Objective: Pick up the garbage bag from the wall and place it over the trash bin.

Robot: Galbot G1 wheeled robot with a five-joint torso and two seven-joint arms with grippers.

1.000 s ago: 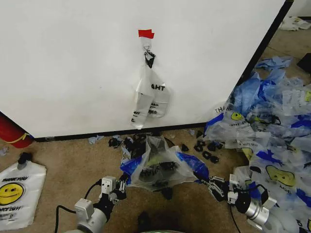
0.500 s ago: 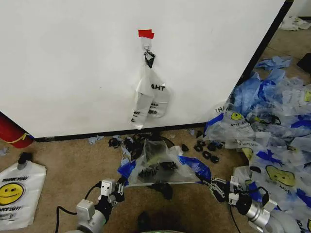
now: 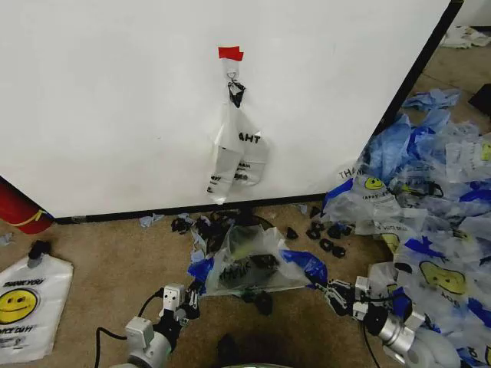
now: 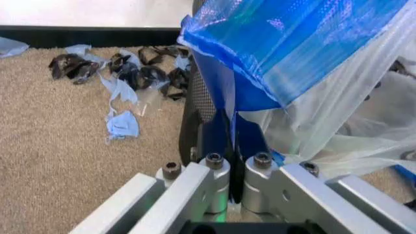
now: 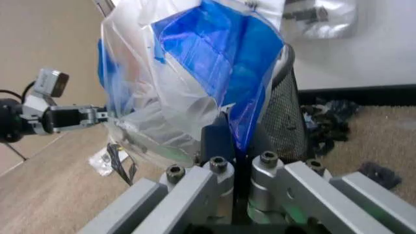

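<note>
The garbage bag (image 3: 249, 264), clear with blue handle strips, is stretched over the black mesh trash bin (image 4: 198, 97) on the carpet just below the wall (image 3: 115, 100). My left gripper (image 3: 192, 295) is shut on the bag's blue handle (image 4: 273, 53) beside the bin's mesh side. My right gripper (image 3: 331, 290) is shut on the other blue handle (image 5: 215, 63), with the bin's mesh (image 5: 286, 122) right behind it. Most of the bin is hidden under the plastic in the head view.
A narrower clear bag (image 3: 238, 149) hangs on the wall under red tape (image 3: 230, 53). A heap of bags (image 3: 430, 199) covers the floor at right. Black and blue scraps (image 3: 326, 234) lie around the bin. A white smiley bag (image 3: 27, 307) and a red cylinder (image 3: 19, 208) are at left.
The bag has come down lower over the bin and looks flatter. Both grippers have kept hold of the handles and shifted slightly.
</note>
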